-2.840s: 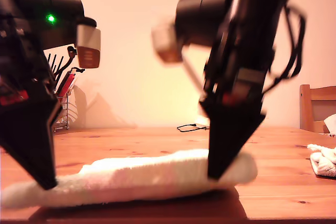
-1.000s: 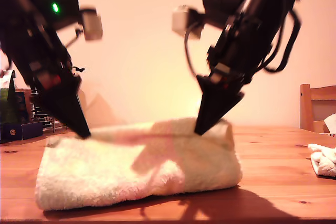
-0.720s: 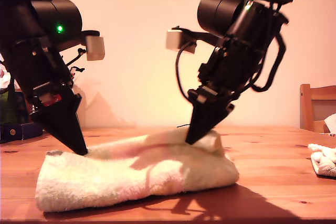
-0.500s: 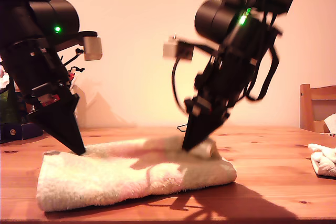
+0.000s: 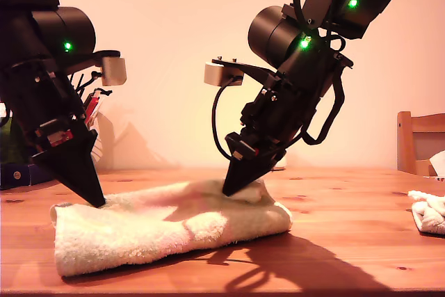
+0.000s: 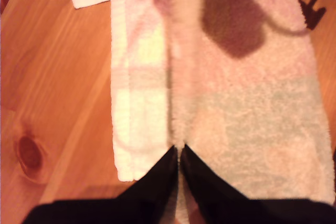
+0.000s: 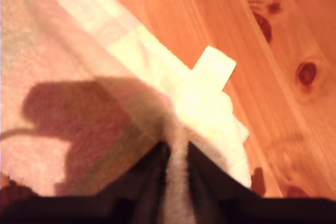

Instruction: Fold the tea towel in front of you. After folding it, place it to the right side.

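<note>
A cream tea towel (image 5: 160, 227) lies folded in a thick bundle on the wooden table (image 5: 348, 241), towards the exterior view's left. My first gripper (image 5: 233, 189) belongs to the arm at the exterior view's right. It is shut on a ridge of the tea towel (image 6: 236, 108) at that end. My second gripper (image 5: 97, 202) is on the arm at the exterior view's left, and is shut on the tea towel (image 7: 79, 66) near its white label (image 7: 215, 69). Both tips sit low, at the towel's upper layer.
Another white cloth (image 5: 427, 213) lies at the exterior view's right edge, with a wooden chair (image 5: 417, 144) behind it. A utensil rack (image 5: 89, 113) and a blue box (image 5: 21, 172) stand at the back on the exterior view's left. The table's front edge runs just below the towel.
Both grippers lifted the towel's edge, then came down and moved toward the exterior view's left with it. The towel now lies lower, flatter and further left.
</note>
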You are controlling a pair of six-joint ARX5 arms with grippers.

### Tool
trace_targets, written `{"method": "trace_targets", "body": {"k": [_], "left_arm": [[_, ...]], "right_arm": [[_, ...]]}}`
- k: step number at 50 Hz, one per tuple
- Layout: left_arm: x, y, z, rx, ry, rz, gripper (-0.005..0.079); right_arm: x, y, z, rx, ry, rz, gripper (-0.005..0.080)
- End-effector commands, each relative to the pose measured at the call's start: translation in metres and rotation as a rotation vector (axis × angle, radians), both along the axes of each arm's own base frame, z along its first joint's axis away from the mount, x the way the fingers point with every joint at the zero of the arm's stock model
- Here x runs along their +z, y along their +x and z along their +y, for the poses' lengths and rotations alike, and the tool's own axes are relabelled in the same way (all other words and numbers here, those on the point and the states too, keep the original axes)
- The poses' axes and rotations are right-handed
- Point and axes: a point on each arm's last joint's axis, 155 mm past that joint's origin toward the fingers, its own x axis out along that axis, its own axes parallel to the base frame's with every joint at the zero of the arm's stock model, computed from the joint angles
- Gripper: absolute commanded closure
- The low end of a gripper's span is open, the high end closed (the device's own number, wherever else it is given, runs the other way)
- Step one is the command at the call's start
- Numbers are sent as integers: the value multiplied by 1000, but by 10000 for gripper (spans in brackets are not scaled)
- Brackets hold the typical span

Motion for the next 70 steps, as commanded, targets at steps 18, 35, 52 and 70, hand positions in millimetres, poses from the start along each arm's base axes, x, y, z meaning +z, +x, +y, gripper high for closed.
{"method": "trace_targets", "body": {"k": [18,35,52,70], "left_arm": [[-8,9,11,45,61,-18,593],[-5,16,10,99,40,-29,619],[1,5,-11,71,-75,32,766],[-15,10,-16,67,-100,56,766]], "right_arm": [[26,32,12,-110,112,-95,535],[26,22,13,-188,117,33,543],[19,-9,13,-202,105,241,763],[5,-35,3,-214,54,366,763]]}}
